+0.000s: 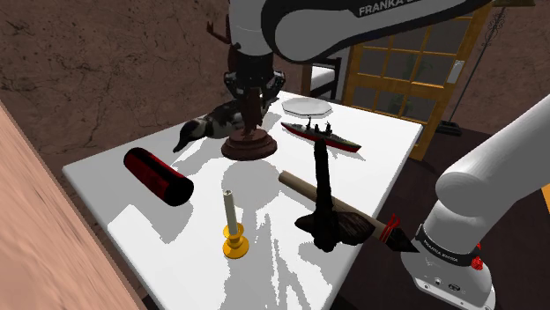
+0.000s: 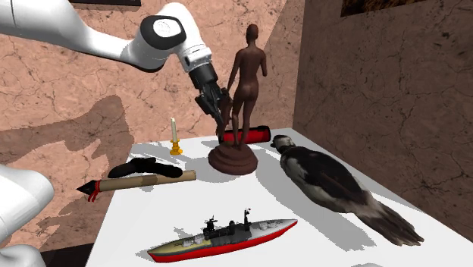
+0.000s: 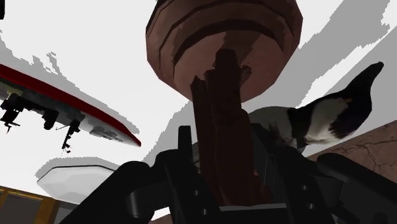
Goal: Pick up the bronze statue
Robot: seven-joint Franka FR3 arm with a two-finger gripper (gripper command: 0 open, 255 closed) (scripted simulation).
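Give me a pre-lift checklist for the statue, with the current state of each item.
1. Gripper shut on the brown statue at its legs: ok.
2. Statue upright, base flat on the white table: ok.
3. Bird lies beside the base, apart from it: ok.
4. Red cylinder well apart from the base: ok.
5. Grip firm enough for a tall, heavy-based statue: cannot tell.

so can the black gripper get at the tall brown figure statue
Likely yes: the black two-finger gripper is right at the legs of the brown figure statue, nothing between; the black-and-white bird and red-hulled model ship lie aside.
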